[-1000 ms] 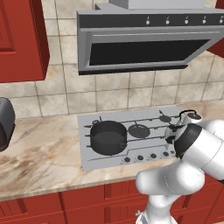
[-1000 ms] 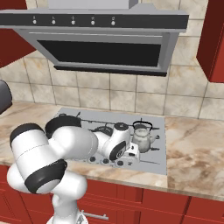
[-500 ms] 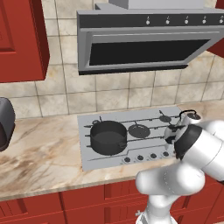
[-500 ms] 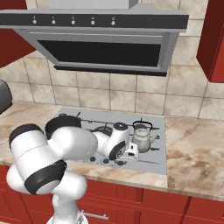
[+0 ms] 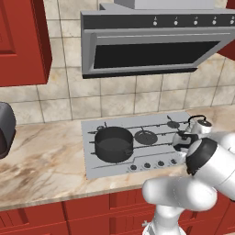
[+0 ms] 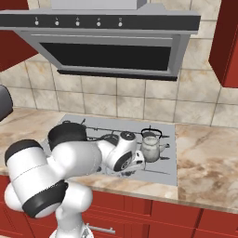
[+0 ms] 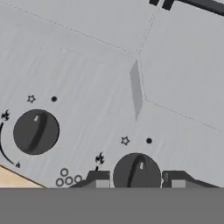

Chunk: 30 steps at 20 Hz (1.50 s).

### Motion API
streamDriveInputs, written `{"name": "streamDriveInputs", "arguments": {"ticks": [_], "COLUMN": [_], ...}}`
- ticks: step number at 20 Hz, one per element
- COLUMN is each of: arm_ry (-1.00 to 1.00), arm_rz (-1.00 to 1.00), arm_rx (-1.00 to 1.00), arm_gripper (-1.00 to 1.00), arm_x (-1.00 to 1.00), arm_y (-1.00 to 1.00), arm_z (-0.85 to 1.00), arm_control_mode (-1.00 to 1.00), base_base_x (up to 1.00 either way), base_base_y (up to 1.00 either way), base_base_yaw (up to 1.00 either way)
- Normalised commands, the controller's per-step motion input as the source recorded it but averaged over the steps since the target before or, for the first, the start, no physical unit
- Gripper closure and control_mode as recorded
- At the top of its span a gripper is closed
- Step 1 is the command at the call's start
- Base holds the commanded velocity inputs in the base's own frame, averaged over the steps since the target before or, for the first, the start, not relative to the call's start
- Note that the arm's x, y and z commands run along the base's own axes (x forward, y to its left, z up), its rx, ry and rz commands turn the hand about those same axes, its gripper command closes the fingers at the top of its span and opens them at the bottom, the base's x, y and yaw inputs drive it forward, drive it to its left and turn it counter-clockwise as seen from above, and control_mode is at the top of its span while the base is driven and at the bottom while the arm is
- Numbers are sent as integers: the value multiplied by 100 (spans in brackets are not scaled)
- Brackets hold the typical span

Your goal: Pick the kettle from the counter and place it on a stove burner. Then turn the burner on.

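Note:
The small silver kettle [image 5: 200,125] [image 6: 151,147] stands upright on the right side of the grey cooktop [image 5: 93,170] [image 6: 170,172], and the stove burner under it is hidden. In the hand view my gripper [image 7: 136,181] sits at the cooktop's front strip, its fingertips [image 7: 99,180] close against both sides of a round dark knob [image 7: 136,171], shut on it. A second knob [image 7: 36,131] lies to the left. The hand [image 5: 182,141] hangs low in front of the kettle. The marbled counter [image 5: 46,165] [image 6: 209,160] flanks the cooktop.
A wide black pot [image 5: 113,143] [image 6: 67,133] stands on the cooktop's left. A ringed burner [image 5: 146,137] and a small burner [image 5: 173,124] lie between pot and kettle. The range hood [image 5: 151,43] hangs overhead. A dark appliance [image 5: 4,128] sits at the counter's far left.
The jaws have come in from wide open onto the knob. The arm and the kettle have hardly moved.

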Motion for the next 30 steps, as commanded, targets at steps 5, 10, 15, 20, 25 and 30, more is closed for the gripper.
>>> {"name": "streamDriveInputs", "arguments": {"ticks": [5,10,15,20,25,30], "arm_ry": [0,0,4,5,3,0], "arm_rz": [59,66,76,80,62,49], "arm_rx": [0,0,0,0,-4,-3], "arm_gripper": [100,100,100,100,100,100], "arm_x": [-31,-21,-15,-12,-27,-47], "arm_y": [0,0,0,0,12,25], "arm_z": [-17,-33,-44,-51,-42,-21], "arm_control_mode": [-100,-100,-100,-100,-100,-100], "base_base_x": [0,0,0,0,0,0], "base_base_y": [0,0,0,0,0,0], "base_base_yaw": [0,0,0,0,0,0]}}
